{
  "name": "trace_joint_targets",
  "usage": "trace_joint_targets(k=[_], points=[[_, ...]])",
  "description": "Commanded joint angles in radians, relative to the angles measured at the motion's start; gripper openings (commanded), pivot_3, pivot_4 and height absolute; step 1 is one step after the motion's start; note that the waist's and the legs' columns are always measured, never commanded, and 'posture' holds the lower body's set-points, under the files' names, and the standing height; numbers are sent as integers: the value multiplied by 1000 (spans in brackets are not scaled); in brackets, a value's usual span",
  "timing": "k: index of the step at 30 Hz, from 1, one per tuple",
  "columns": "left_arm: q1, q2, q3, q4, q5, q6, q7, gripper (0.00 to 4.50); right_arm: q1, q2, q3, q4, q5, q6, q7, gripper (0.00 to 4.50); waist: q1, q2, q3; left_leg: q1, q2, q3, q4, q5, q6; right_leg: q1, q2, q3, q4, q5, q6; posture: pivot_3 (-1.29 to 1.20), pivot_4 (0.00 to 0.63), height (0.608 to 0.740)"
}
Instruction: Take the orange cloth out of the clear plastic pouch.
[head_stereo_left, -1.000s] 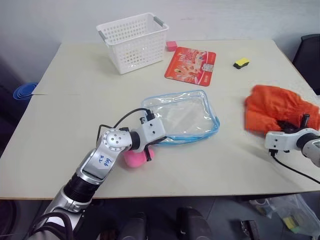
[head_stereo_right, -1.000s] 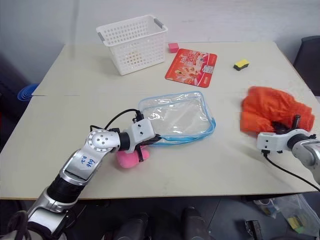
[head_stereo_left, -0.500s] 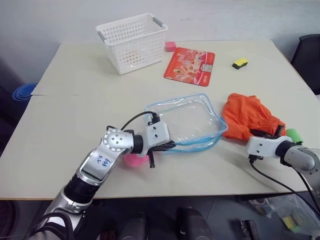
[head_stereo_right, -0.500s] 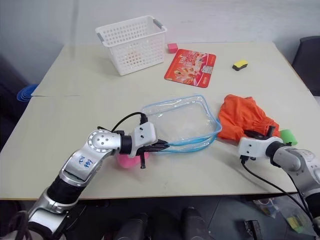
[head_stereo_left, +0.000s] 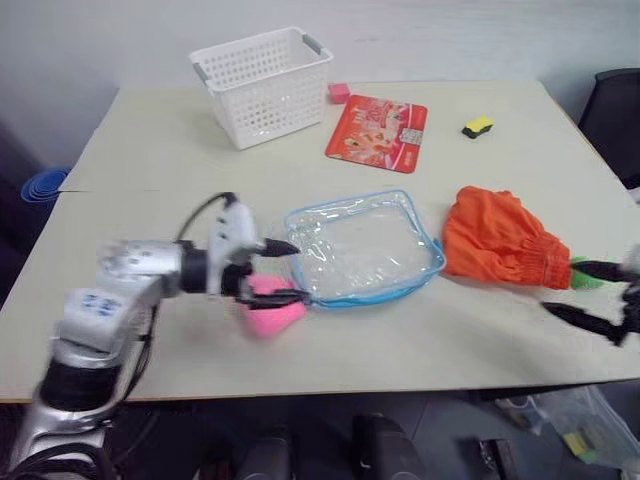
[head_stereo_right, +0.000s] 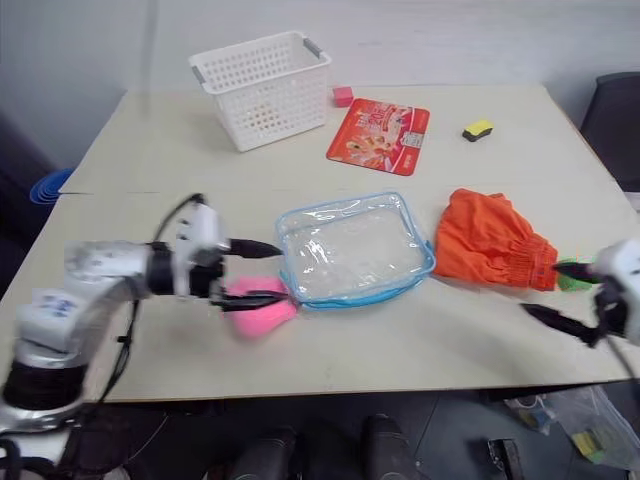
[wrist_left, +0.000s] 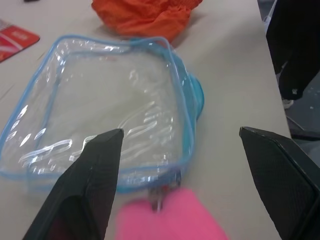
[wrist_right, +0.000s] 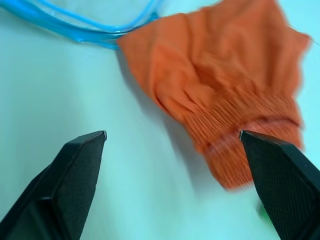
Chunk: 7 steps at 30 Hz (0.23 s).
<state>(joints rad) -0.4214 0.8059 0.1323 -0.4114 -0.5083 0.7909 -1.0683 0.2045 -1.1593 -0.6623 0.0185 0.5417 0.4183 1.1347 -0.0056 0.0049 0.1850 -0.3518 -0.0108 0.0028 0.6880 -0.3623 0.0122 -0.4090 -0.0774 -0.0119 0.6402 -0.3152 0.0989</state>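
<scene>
- Head views: the orange cloth (head_stereo_left: 500, 240) lies on the surface (head_stereo_left: 150, 180), just right of the clear plastic pouch (head_stereo_left: 362, 246) and wholly outside it. The pouch looks empty, so I judge the task done; at most the arms have to clear away.
- The left tool (head_stereo_left: 283, 272) is spread wide at the pouch's left edge with nothing between its fingers. A pink plush toy (head_stereo_left: 272, 310) lies just under and beside it.
- The right tool (head_stereo_right: 560, 292) is at the near right edge of the surface, fingers apart and gripping nothing, near the cloth's hem but not touching it. A small green thing (head_stereo_right: 572, 276) sits by that hem; I cannot tell what it is.
- Count on the surface: one cloth, one pouch, one white basket (head_stereo_left: 262, 82) at the far left, one red printed packet (head_stereo_left: 378, 126) to its right, one small pink block (head_stereo_left: 340, 92) between them, one yellow-and-black piece (head_stereo_left: 478, 127) at the far right, one plush toy, one green thing.
- Left wrist view: both black fingers (wrist_left: 92, 185) stand far apart. Between them lie one empty pouch with its blue edging, the pink toy in front of it and the cloth beyond.
- Right wrist view: the two fingers (wrist_right: 70, 180) stand wide apart over bare surface. One cloth with its gathered hem lies ahead, touching or nearly touching a corner of the pouch's blue edge.
</scene>
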Motion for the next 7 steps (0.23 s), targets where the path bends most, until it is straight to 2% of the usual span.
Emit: trace_joint_targets(k=[1,4,7], points=[[105,133,230,86,-87,11,-120,3906,29,-24,-180,133,34,125,62,4500,1,0,0,1,0,0,-1,0,0,0,0,0,-2,0,0,0,150,740],[154,208,314,186,-83,-27,-150,3906,21,-30,-240,202,43,183,81,4500,3,0,0,0,0,1,-2,0,1,0,0,0,-4,0,-1,0,150,740],[157,251,337,281,-41,-109,-151,3906,9,-25,-247,244,37,187,105,4500,6,0,0,0,-1,1,-2,-1,2,0,-2,1,-4,0,-1,0,150,740]])
